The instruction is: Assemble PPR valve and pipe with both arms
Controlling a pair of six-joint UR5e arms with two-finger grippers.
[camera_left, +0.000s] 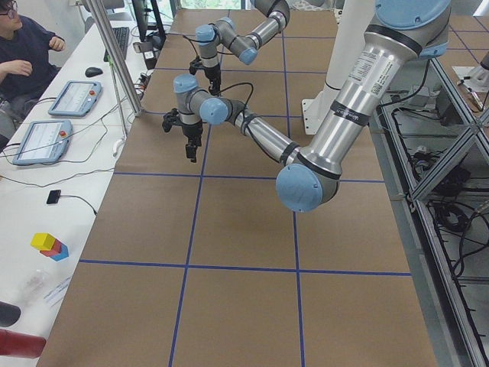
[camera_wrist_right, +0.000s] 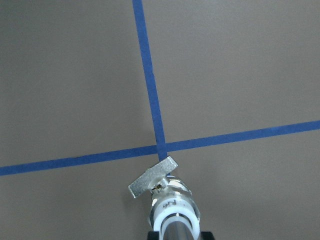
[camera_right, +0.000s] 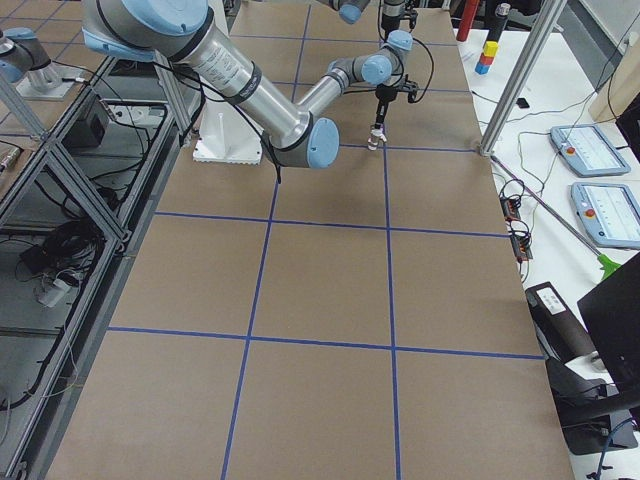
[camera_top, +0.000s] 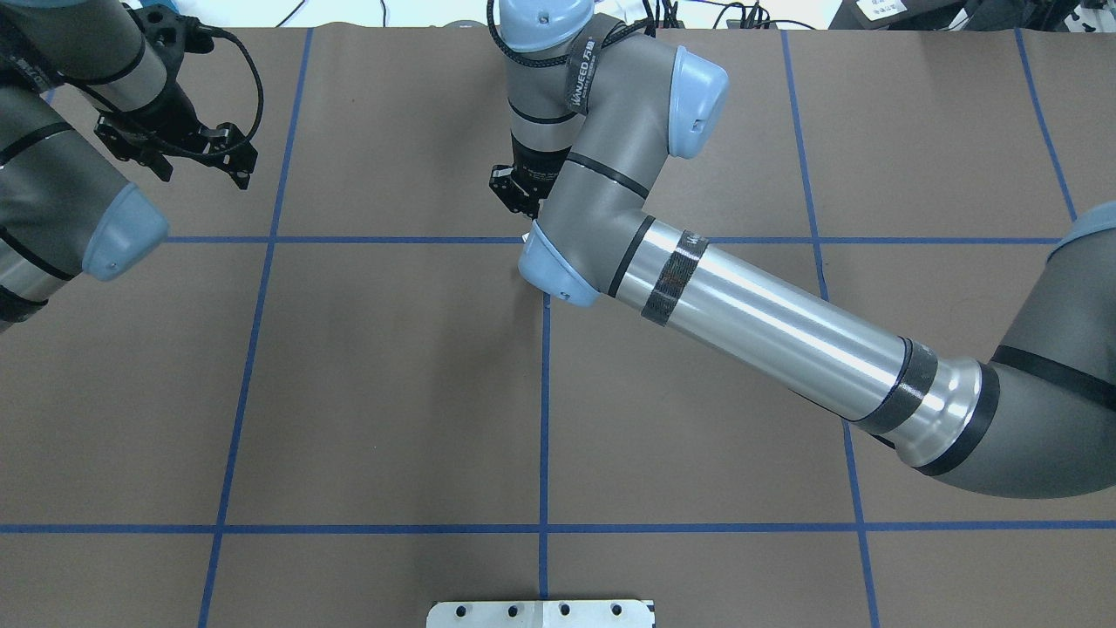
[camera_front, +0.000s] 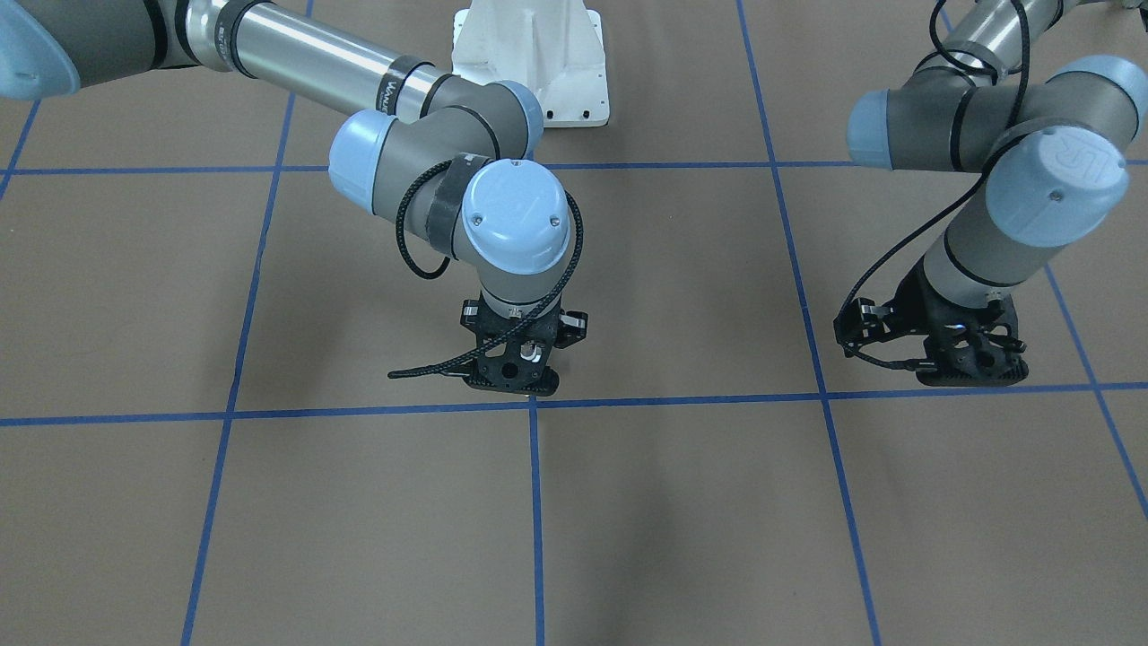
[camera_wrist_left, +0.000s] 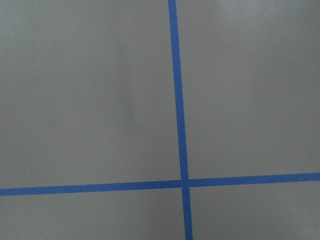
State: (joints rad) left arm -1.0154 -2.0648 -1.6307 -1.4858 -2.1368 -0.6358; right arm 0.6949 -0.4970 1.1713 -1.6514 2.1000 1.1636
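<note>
While the right arm (camera_top: 767,331) reaches across to the middle of the tabletop (camera_wrist_right: 240,65), its end effector (camera_front: 513,382) points straight down, clenched on the pipe (camera_wrist_right: 176,233). The pipe's shiny barrel shows at the bottom edge of the right wrist view, with the black of the end effector close on either side. Below the pipe stands the PPR valve (camera_wrist_right: 171,197), upright, its white collar ringed around the pipe's lower end so that the two are joined. Its flat pale lever tab (camera_wrist_right: 152,176) sticks out to one side, toward a crossing of blue tape lines (camera_wrist_right: 160,147) that lies just beyond it. Whether the valve's lower end touches the tabletop I cannot tell.

Well apart from all this, the left arm (camera_top: 52,201) holds the left end effector (camera_front: 973,370) over the tabletop, tilted a little, just beside another tape line. It is released. Its wrist view looks down on brown tabletop and a second tape crossing (camera_wrist_left: 184,182). The white base pedestal (camera_front: 529,63) stands at the robot's edge of the tabletop.
</note>
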